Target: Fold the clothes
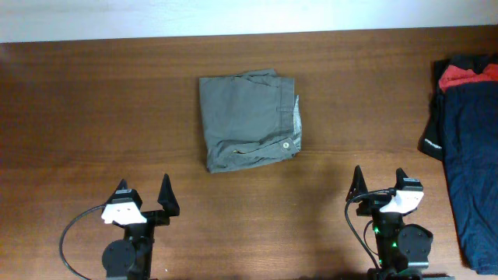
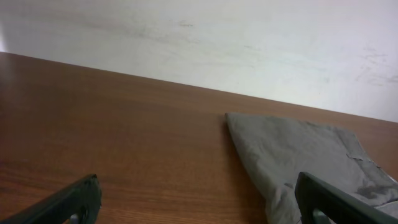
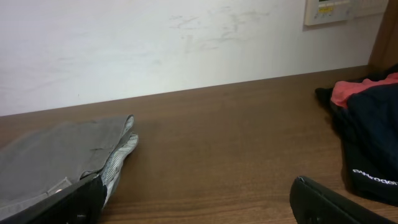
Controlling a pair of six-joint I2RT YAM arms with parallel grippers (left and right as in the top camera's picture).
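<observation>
The grey-olive shorts lie folded into a compact rectangle on the wooden table, with the metal waistband button and paler lining at the right edge. They also show in the left wrist view and the right wrist view. My left gripper is open and empty near the front edge, left of the shorts. My right gripper is open and empty near the front edge, right of the shorts. Neither touches the shorts.
A dark navy garment with a red cloth on top lies at the table's right edge; it also shows in the right wrist view. A white wall runs behind the table.
</observation>
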